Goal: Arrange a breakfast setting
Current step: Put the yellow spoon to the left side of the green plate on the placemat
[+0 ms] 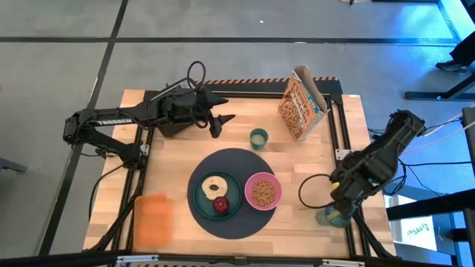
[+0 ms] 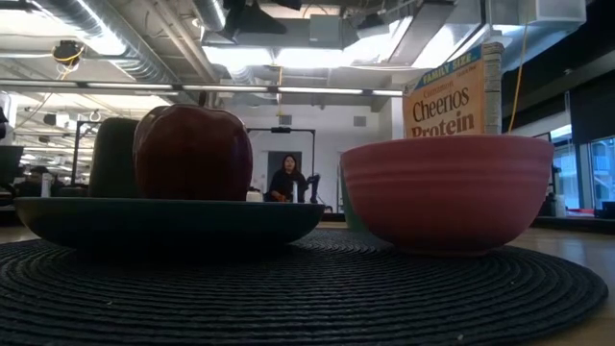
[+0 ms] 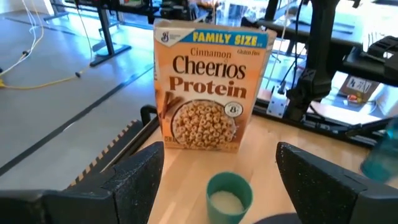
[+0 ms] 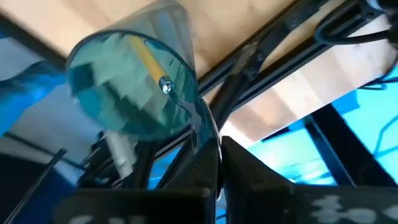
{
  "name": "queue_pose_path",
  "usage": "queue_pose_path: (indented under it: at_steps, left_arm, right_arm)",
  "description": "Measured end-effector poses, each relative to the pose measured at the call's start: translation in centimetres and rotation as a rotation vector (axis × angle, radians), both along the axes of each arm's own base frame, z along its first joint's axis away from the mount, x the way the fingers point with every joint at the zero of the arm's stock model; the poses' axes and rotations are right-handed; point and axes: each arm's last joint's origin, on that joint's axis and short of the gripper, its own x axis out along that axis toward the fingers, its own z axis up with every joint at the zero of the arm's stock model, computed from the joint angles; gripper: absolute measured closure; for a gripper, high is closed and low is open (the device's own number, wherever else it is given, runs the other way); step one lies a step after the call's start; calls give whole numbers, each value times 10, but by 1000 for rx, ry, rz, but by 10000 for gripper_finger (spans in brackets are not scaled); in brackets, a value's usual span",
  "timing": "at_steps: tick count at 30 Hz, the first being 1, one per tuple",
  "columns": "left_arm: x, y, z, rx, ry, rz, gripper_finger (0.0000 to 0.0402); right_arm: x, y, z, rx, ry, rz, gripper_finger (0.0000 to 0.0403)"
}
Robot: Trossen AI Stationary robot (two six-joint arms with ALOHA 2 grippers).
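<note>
Left tool (image 3: 221, 165) spread, hovering at the far left of the counter (image 1: 297, 215), cup (image 1: 258, 137) just right of it.

Right tool (image 1: 343, 202) at near right edge over a blue tumbler (image 4: 134, 84) holding the spoon (image 4: 149, 62); grip unclear. Lift straight, clear the rim, lay beside the bowl (image 1: 263, 190) on the mat (image 1: 199, 215).

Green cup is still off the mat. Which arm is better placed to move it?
Left, probably. The left gripper is open and faces the green cup, which shows between its fingers in the wrist view. The right gripper is at the table's front right corner over a blue tumbler.
</note>
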Motion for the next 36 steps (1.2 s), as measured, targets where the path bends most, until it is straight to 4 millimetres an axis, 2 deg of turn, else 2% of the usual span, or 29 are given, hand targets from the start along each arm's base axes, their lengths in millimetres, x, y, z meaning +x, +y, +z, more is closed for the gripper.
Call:
queue_pose_path:
  at_steps: [8,11,18,25,32,36]
  left_arm:
    - [2,-1,5,2,-56,-30,124]
    - [2,-1,5,-19,-62,-43,134]
    - [2,-4,5,-64,-80,-40,145]
    - [3,-7,5,-93,-87,-79,145]
    - [4,-11,5,-291,-141,-153,147]
    - [9,-14,7,-450,-195,-257,161]
  right_arm:
    - [-3,-5,56,116,-202,-15,401]
    - [-6,-11,67,115,-276,-42,401]
    - [-9,-15,65,97,-275,-76,402]
    - [-18,-25,70,105,-330,-89,402]
    - [-28,-38,76,107,-436,-41,403]
    - [-19,-42,78,59,-584,77,403]
